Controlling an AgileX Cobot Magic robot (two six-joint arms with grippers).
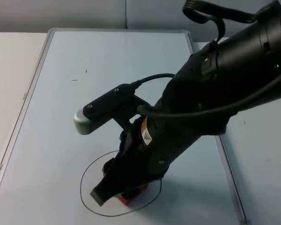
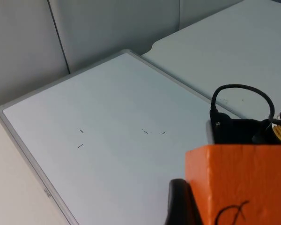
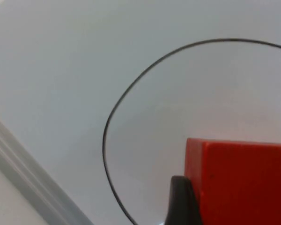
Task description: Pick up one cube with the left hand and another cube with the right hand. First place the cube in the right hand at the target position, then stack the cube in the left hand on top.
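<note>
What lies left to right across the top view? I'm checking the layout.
Whiteboard's left frame → drawn circle → right tool → red cube → whiteboard's right frame.

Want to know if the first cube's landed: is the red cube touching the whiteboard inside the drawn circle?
Cannot tell. In the top view the right gripper hides most of the red cube over the black circle; no contact or gap shows plainly.
</note>
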